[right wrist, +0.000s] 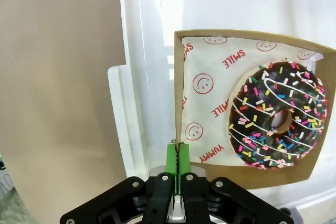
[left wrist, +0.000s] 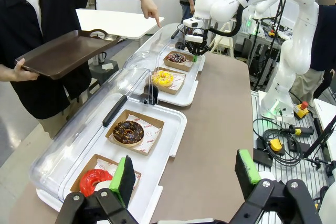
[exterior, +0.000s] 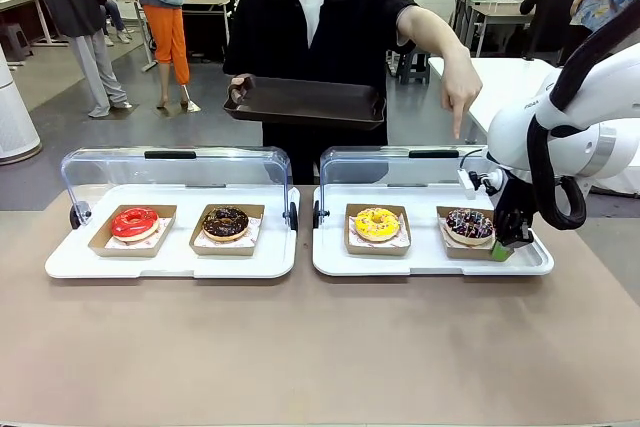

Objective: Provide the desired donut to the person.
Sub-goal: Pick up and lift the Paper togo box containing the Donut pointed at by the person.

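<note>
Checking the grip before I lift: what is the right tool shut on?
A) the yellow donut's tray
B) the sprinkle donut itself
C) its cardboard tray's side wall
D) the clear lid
C: the right tool pinches the side wall of the tray, beside the sprinkle donut and clear of it.

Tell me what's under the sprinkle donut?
White paper with red smileys, lying in a brown cardboard tray on a white serving tray. The sprinkle donut hides the paper right beneath it.
</note>
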`<action>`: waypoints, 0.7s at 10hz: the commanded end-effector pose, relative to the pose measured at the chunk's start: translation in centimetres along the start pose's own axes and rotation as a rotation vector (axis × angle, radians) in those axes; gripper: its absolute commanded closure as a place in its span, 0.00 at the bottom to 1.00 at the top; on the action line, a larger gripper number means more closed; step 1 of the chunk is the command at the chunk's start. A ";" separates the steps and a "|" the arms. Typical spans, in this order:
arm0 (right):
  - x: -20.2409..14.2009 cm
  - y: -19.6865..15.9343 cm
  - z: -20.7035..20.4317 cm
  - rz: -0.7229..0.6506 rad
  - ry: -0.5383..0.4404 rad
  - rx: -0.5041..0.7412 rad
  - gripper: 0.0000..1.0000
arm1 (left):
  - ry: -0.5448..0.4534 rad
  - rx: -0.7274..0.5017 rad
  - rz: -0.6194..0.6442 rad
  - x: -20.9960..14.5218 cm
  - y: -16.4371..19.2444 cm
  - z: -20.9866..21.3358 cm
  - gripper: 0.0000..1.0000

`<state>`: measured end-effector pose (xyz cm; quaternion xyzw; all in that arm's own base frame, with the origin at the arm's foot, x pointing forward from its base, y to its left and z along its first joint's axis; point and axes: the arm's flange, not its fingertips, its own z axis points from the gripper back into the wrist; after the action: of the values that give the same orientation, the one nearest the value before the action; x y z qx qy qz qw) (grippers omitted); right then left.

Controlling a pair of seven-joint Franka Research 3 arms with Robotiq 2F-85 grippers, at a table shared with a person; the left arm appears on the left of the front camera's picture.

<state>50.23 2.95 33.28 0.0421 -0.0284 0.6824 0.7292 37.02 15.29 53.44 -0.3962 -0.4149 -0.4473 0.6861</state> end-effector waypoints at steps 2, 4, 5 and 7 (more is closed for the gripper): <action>0.1 -0.4 -0.1 0.020 0.024 0.008 1.00 | -0.010 0.010 0.011 0.3 0.0 0.0 0.00; 0.9 0.4 1.0 0.055 0.026 0.008 1.00 | -0.010 0.010 0.011 0.3 0.0 0.0 0.00; 1.9 1.5 2.7 0.091 0.028 -0.003 1.00 | -0.010 0.010 0.011 0.3 0.0 0.0 0.00; 3.6 4.0 6.8 0.148 0.049 -0.037 1.00 | -0.010 0.010 0.011 0.3 0.0 0.0 0.00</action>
<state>48.46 5.82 38.52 0.0261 -0.0335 0.7181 0.6947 37.03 15.28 53.43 -0.3963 -0.4147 -0.4474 0.6861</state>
